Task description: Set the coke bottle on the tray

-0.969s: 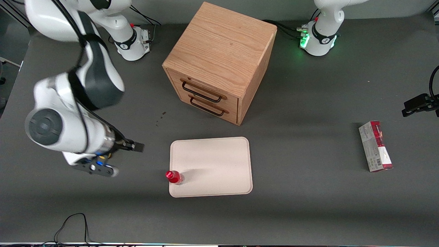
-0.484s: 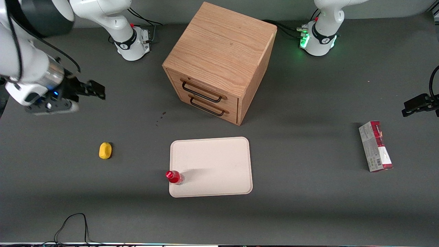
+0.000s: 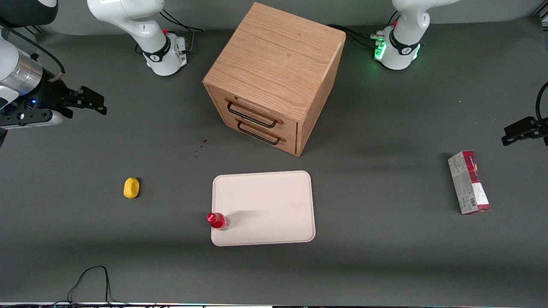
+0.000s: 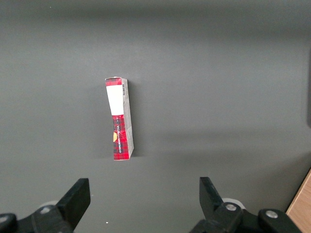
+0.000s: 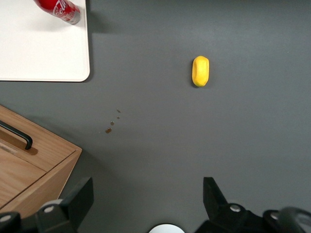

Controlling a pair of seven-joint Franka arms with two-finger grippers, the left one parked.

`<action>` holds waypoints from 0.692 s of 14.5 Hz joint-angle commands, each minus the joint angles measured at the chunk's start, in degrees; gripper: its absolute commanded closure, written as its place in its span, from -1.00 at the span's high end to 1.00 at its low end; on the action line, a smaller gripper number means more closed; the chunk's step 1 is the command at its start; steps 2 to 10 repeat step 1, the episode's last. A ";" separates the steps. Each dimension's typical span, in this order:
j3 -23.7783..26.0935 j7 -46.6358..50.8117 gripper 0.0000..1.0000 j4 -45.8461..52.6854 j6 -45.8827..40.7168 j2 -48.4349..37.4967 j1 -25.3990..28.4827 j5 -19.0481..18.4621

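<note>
The coke bottle (image 3: 217, 221), tiny with a red cap and red body, rests on the cream-beige tray (image 3: 265, 201), at the tray's corner nearest the front camera toward the working arm's end. Both also show in the right wrist view, the bottle (image 5: 57, 8) just inside the tray's rim (image 5: 86, 53). My right gripper (image 3: 92, 102) is open and empty, raised well away from the tray at the working arm's end of the table. In the right wrist view the gripper (image 5: 148, 194) hovers over bare grey table with its fingers (image 5: 82, 194) wide apart.
A yellow lump (image 3: 131, 188) lies on the table between my gripper and the tray, and also shows in the right wrist view (image 5: 200, 71). A wooden drawer cabinet (image 3: 274, 72) stands farther from the front camera than the tray. A red-and-grey carton (image 3: 469, 182) lies toward the parked arm's end.
The right arm has swung up and away from the tray toward its own end of the table, uncovering the yellow lump. The bottle and tray have not moved.
</note>
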 commanded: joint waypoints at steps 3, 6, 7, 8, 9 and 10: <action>3.56 -1.43 1.00 2.30 -1.40 1.03 -3.52 -0.50; 3.56 -1.43 1.00 2.30 -1.40 1.03 -3.52 -0.50; 3.56 -1.43 1.00 2.30 -1.40 1.03 -3.52 -0.50; 3.56 -1.43 1.00 2.30 -1.40 1.03 -3.52 -0.50; 3.56 -1.43 1.00 2.30 -1.40 1.03 -3.52 -0.50; 3.56 -1.43 1.00 2.30 -1.40 1.03 -3.52 -0.50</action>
